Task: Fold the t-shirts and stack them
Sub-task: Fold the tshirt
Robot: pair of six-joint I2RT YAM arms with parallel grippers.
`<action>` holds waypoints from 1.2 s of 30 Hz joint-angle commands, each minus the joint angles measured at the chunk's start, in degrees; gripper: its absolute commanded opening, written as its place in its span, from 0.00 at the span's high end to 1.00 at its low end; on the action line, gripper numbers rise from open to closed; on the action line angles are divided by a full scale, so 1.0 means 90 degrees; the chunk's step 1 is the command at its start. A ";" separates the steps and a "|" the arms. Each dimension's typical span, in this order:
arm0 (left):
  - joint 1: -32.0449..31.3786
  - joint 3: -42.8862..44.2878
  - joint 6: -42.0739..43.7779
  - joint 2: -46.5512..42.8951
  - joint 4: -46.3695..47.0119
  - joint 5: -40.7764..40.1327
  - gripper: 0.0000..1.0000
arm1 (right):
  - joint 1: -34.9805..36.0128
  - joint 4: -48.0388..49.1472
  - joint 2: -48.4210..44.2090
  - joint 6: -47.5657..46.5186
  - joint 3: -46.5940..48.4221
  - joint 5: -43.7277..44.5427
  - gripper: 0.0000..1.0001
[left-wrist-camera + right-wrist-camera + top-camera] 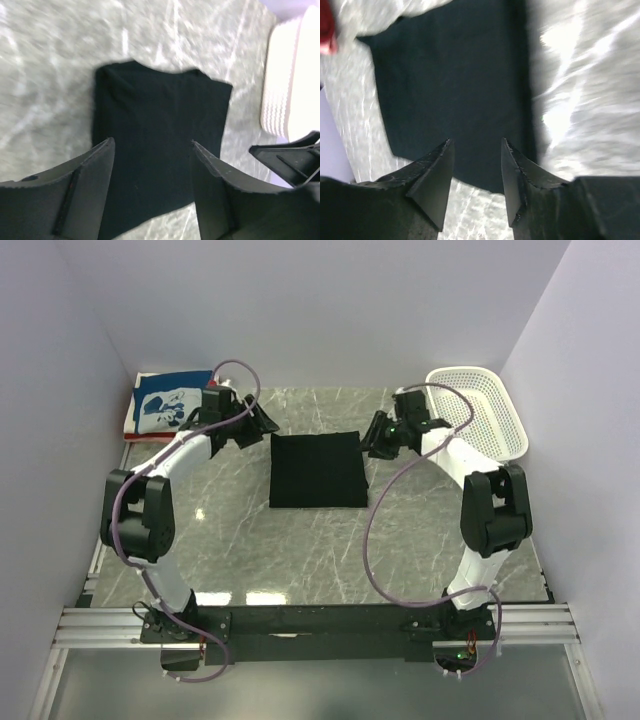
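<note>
Two pincers parted and holding nothing, left pincer (pixel 262 423) and right pincer (pixel 374 436) flanking the folded black t-shirt (pixel 318 470) lying flat mid-tabletop (pixel 300 555), seemingly kept clear so the fold holds, blue-printed pile (pixel 168 406) waiting far left

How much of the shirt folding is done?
Done: the black shirt lies folded in a neat rectangle in the middle. In hand: nothing; the left hand and right hand are open beside it, holding no cloth. Left: it probably goes on top of the blue shirt in the far left corner.
</note>
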 commanded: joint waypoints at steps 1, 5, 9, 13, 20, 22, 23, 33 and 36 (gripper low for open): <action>-0.0251 -0.0221 0.0191 -0.0300 0.0230 -0.0040 0.36 | 0.0357 0.0479 -0.0282 -0.0049 -0.0275 0.0077 0.53; -0.0340 0.0179 0.0298 0.0216 0.0240 0.0155 0.49 | 0.0514 0.0722 0.0001 0.0059 -0.0314 -0.0205 0.58; -0.0359 0.0804 0.0308 0.1124 0.0454 0.0243 0.56 | 0.0495 0.0968 0.0682 0.0147 -0.0082 -0.0645 0.61; -0.0350 0.1467 0.0435 0.2012 0.0377 0.0009 0.54 | 0.0291 0.1007 0.1444 0.0312 0.0319 -0.0966 0.62; -0.0203 0.1841 0.0221 0.3089 0.0405 0.0144 0.53 | 0.0114 0.1143 0.1925 0.0430 0.0262 -0.1124 0.62; -0.0184 0.1791 0.0211 0.3021 0.0426 0.0184 0.51 | 0.0094 0.1124 0.1887 0.0440 0.0174 -0.1143 0.62; -0.0184 0.1762 0.0230 0.2866 0.0445 0.0223 0.50 | 0.0075 0.1192 0.1857 0.0430 0.0135 -0.1182 0.62; -0.0213 0.0690 0.0026 0.0610 0.0356 0.0292 0.38 | 0.0084 0.0948 0.1048 0.0313 0.0067 -0.0997 0.62; -0.0291 -0.0160 -0.0170 -0.0035 0.0689 0.0526 0.39 | 0.0104 0.1026 0.0716 0.0371 -0.0060 -0.1016 0.62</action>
